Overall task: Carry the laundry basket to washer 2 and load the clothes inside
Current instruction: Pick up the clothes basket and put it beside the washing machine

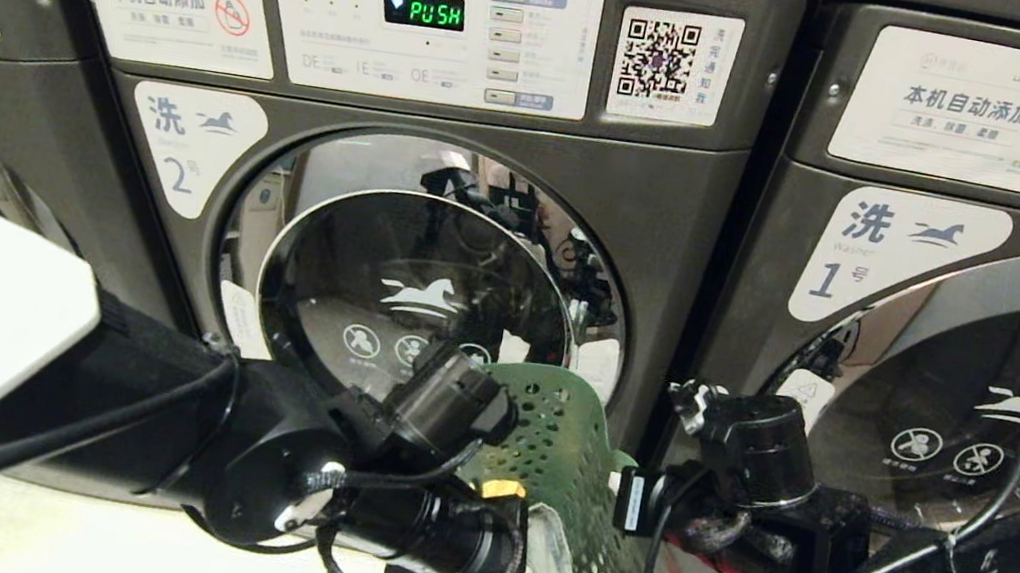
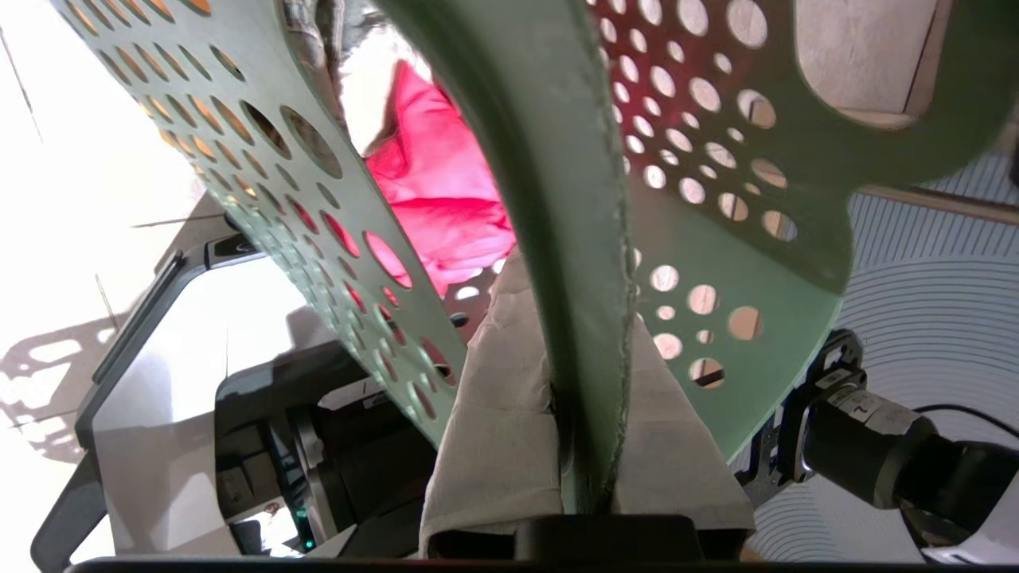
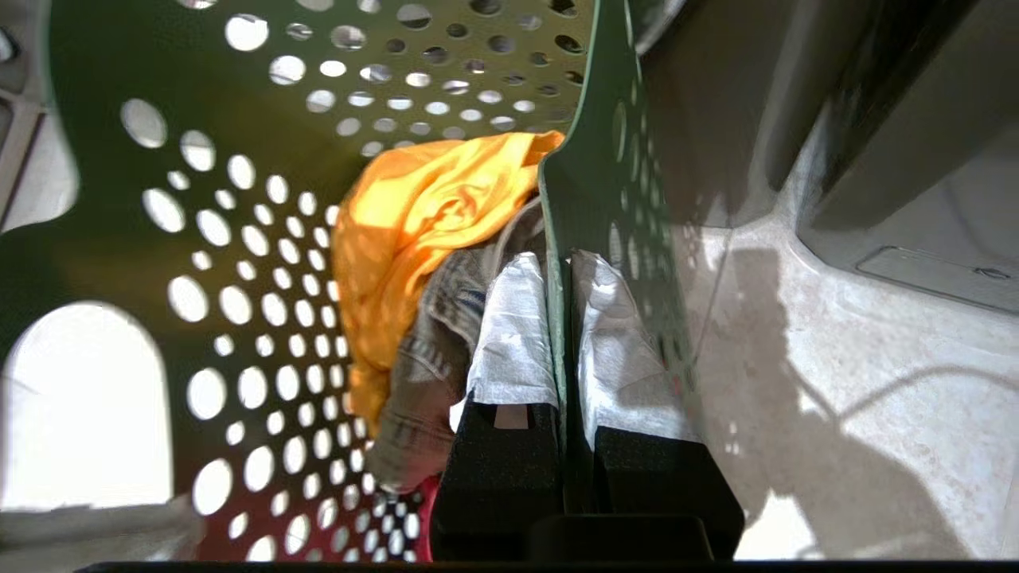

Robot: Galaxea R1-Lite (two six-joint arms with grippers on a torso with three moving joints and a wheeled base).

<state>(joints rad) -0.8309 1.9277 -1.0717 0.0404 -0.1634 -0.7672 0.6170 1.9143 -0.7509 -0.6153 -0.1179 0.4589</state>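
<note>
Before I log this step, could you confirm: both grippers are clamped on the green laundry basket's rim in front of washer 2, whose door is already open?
Not quite: the door of washer 2 is shut, as the head view shows; its glass sits flush in the chrome ring. The rest holds: the left gripper and right gripper are each clamped on the rim of the laundry basket in front of it.

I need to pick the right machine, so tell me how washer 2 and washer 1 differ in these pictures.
Washer 2 bears a label with "2"; washer 1 bears "1". Washer 2 stands straight ahead, whole door in view; washer 1 stands to its right, cut off by the frame. The laundry basket is held up before washer 2's door, not washer 1's. Both are dark grey front-loaders with doors shut.
</note>
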